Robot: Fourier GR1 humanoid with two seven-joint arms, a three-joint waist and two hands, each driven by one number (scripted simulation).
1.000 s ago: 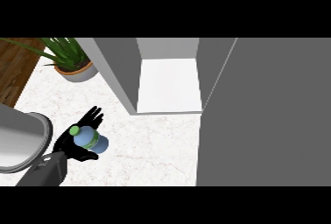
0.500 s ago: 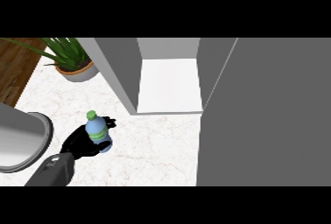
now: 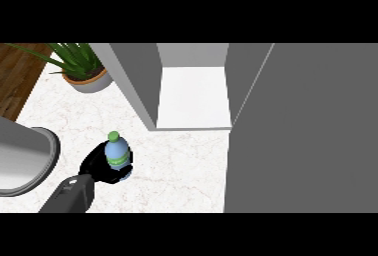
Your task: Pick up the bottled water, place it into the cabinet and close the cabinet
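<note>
left hand [image 3: 103, 165]: black, fingers curled round the bottled water, holding it; sits low left in the head view, over the worktop
left forearm [image 3: 68, 196]: grey, comes in from the lower edge at left, angled up and slightly right toward the hand
right hand: not showing in the head view
bottled water [image 3: 117, 152]: blue body, green label band, green cap; cap points toward the far side; body inside the left hand's fingers, lower part hidden by the hand
bottle place: left of the cabinet opening, nearer than it, apart from the cabinet
cabinet [image 3: 139, 80]: grey walls, open; white inside floor shows at centre far, nothing seen on it
cabinet door [image 3: 310, 130]: big grey panel filling the right side, swung open, its edge running from far centre down toward near centre
worktop [image 3: 181, 165]: white marbled surface, under hand and bottle
potted plant [image 3: 83, 70]: green spiky leaves in a grey pot, far left, beside the cabinet's left wall
round grey vessel [image 3: 22, 162]: at the left edge, just left of the hand, cut off by the frame; can't tell what it is
wood floor [image 3: 16, 80]: brown strip far left, beyond the worktop's edge
</note>
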